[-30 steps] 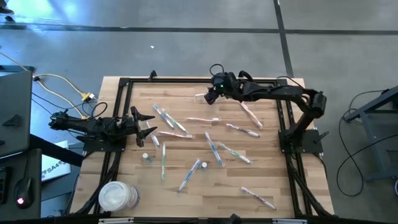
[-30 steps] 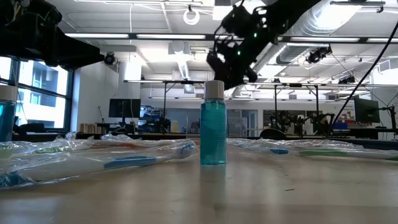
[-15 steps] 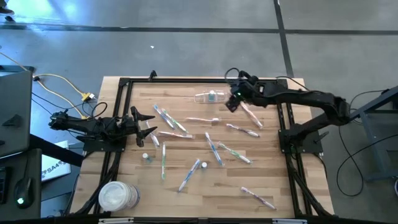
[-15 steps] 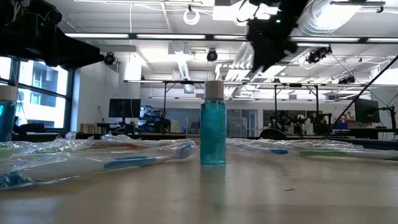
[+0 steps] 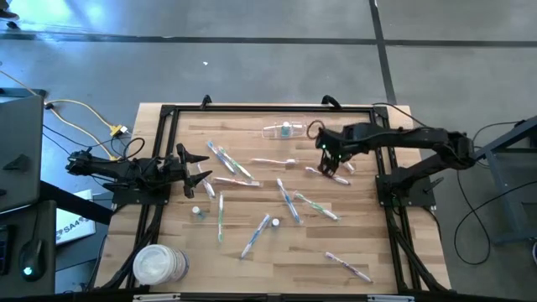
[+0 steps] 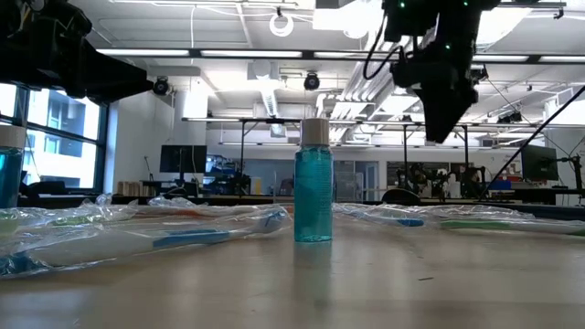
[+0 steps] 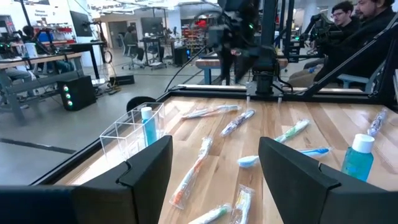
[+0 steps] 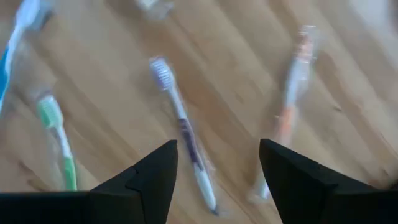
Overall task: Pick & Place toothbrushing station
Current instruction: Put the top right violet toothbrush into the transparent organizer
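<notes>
Several slim toothbrushes (image 5: 289, 201) lie flat and scattered on the wooden table, some in clear wrappers. At the far edge lies a small clear cup (image 5: 281, 130) with a white-capped bottle inside it. A small bottle of blue liquid (image 6: 313, 183) stands upright. My right gripper (image 5: 329, 161) hangs open, pointing down, above a purple-bristled toothbrush (image 8: 180, 118) and an orange wrapped one (image 8: 289, 118), touching neither. At the table's left side my left gripper (image 5: 197, 168) waits open and level (image 7: 214, 149).
A tub with a white lid sits at the near left corner. A black frame (image 5: 252, 109) borders the work area. A second small white-capped bottle (image 5: 197, 212) stands near my left gripper. People sit beyond the table's right side (image 7: 360, 18).
My right gripper has left the clear cup at the far edge and gone toward the table's right and near side. It has tipped down from a shallow slant to point almost straight at the table. The cup with its bottle stays where it was.
</notes>
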Available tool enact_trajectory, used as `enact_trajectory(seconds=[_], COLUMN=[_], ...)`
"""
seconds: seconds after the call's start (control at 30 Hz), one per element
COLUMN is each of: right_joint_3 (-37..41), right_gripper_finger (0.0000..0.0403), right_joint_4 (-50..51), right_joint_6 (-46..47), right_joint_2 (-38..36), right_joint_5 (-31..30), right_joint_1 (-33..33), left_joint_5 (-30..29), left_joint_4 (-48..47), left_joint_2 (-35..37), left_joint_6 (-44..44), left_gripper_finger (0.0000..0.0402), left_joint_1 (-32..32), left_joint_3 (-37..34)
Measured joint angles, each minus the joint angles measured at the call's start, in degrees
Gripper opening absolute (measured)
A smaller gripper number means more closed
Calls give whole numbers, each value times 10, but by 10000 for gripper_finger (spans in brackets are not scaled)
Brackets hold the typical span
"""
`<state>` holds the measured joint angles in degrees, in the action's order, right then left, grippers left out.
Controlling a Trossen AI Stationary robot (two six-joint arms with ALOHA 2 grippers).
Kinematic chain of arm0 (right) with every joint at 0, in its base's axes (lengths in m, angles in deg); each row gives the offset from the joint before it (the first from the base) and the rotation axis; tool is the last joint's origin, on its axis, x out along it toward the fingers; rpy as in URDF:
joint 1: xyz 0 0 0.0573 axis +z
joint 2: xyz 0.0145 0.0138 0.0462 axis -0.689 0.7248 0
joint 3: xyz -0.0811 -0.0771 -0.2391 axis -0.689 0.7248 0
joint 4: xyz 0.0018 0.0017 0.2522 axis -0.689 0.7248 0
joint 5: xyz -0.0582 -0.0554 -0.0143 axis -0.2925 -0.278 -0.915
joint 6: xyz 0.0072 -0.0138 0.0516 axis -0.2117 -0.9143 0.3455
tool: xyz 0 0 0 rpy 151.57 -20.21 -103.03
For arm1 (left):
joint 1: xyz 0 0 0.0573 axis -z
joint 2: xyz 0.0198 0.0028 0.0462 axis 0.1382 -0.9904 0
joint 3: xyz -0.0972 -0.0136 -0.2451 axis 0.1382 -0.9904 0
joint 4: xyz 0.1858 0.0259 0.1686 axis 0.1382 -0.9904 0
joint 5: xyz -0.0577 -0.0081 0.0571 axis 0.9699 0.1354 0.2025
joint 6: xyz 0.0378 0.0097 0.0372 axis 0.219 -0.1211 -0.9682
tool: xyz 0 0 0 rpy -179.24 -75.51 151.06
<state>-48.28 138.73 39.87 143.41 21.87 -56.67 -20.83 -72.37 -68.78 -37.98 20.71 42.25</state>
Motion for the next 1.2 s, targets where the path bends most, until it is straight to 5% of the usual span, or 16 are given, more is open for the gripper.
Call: enact_trajectory(seconds=[0.6, 1.2], right_joint_3=[128, 205], right_gripper_finger=[215, 215], right_joint_4=[-255, -376], right_joint_6=[-153, -155], right_joint_2=[6, 6], right_joint_5=[-15, -16], right_joint_1=[80, 77], left_joint_5=[-1, -2], left_joint_4=[0, 0], left_joint_2=[0, 0], left_joint_6=[0, 1], left_gripper_finger=[239, 239], left_joint_1=[0, 0], left_joint_3=[0, 0])
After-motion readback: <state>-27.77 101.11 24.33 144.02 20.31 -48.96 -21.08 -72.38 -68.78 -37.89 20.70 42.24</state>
